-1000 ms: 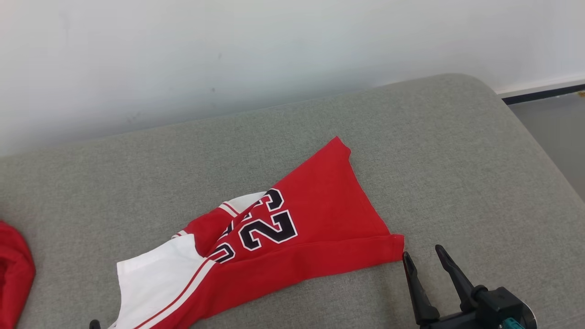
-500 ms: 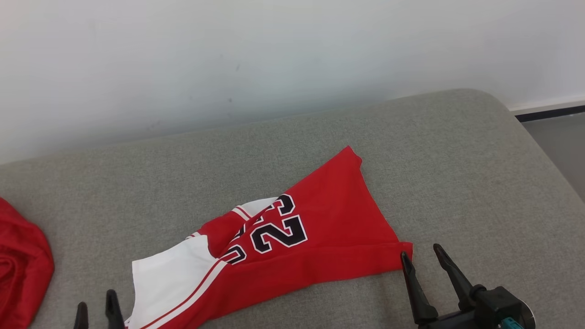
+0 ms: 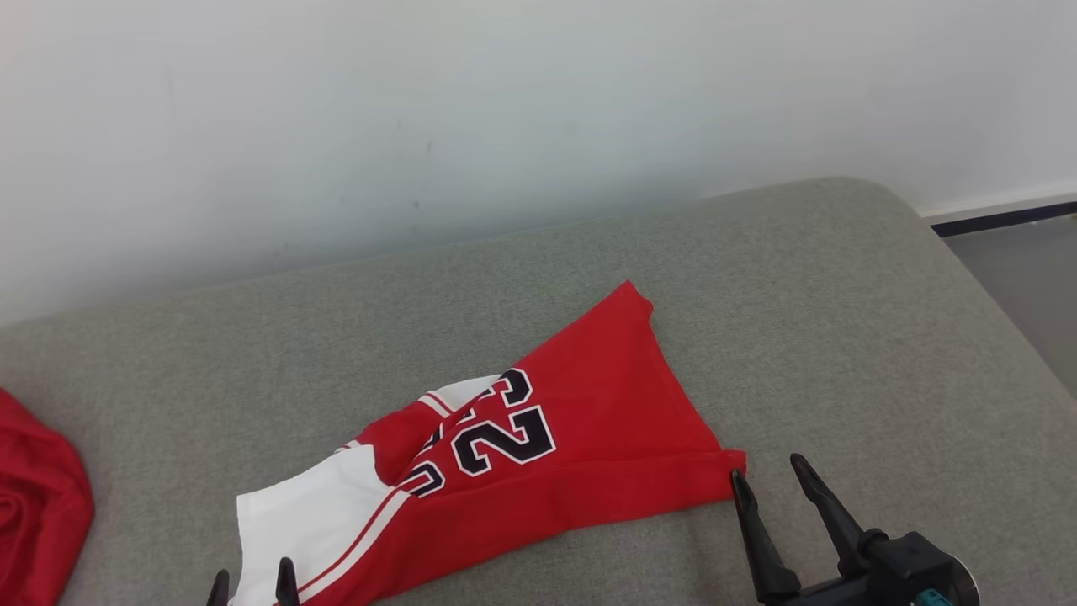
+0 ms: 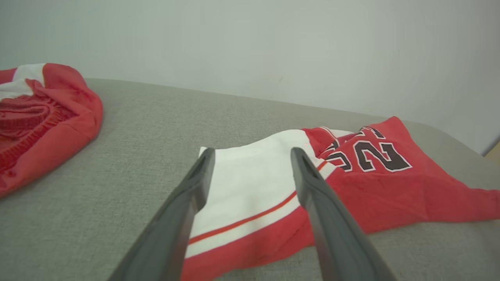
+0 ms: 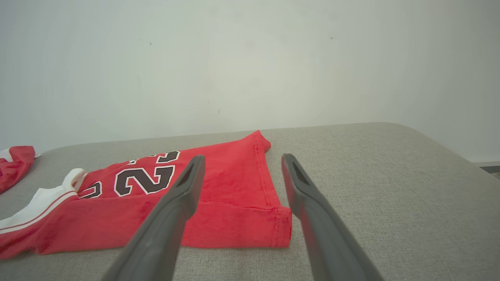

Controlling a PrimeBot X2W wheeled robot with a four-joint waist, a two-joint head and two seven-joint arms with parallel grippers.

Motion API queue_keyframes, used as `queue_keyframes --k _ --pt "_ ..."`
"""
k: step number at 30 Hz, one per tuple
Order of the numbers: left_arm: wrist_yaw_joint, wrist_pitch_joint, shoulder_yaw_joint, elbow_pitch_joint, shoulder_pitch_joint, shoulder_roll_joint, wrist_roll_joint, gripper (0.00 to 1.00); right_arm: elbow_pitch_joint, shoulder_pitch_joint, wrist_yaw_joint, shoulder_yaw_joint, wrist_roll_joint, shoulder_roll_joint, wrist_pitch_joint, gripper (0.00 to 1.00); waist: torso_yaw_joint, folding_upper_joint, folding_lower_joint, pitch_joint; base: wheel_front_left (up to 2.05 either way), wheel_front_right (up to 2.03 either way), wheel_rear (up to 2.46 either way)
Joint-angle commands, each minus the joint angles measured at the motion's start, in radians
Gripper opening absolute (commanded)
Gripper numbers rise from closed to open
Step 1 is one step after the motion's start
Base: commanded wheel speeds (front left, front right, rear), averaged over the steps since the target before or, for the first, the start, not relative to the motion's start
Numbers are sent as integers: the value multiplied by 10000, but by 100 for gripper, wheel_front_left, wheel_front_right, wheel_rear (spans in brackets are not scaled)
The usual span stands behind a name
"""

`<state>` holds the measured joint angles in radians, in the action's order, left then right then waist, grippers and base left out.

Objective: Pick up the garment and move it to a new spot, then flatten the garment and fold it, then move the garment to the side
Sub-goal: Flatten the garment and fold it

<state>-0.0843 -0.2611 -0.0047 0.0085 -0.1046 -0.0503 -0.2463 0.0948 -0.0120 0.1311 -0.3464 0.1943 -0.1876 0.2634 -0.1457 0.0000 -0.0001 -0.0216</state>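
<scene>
The garment is a red jersey with white panels and black numbers, lying crumpled on the grey cushion. In the left wrist view the garment spreads to the right, its white end under my open left gripper. At the head view's bottom edge the left gripper shows its tips over that white end. My right gripper stands open just beside the red hem corner. In the right wrist view the right gripper frames the garment corner, with nothing held.
A second red and white cloth lies bunched at the cushion's far left, and that cloth is also in the left wrist view. A pale wall rises behind. The cushion's rounded edge drops to the floor at the right.
The head camera has shifted, so the whole scene sits lower. My left gripper's tips have come rightward onto the garment's white end. The right gripper stays by the hem corner.
</scene>
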Motion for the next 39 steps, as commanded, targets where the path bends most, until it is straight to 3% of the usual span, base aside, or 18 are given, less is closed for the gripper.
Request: queue_keyframes --k 1,10,25,35,39 --pt "11 -42 52 747 400 -97 193 100 5 6 -7 -63 56 -51 0 100 -115 0 1 33 0 0 0" --pt "202 846 202 3152 2385 -1105 308 100 8 -74 -7 -76 73 -99 -1 100 -399 0 1 338 0 0 0" --pt "1256 4846 -301 5101 4921 -2426 -10 100 -37 -303 -7 -51 -18 -52 0 100 -584 0 1 997 0 0 0" --pt "979 5612 -576 4976 5265 -2658 267 100 -71 -665 -7 -13 -24 126 -1 100 -761 0 1 1773 0 0 0" --pt "676 5839 -612 4801 5008 -2661 305 100 -66 -779 -7 22 -39 151 -1 100 -780 0 1 1885 0 0 0"
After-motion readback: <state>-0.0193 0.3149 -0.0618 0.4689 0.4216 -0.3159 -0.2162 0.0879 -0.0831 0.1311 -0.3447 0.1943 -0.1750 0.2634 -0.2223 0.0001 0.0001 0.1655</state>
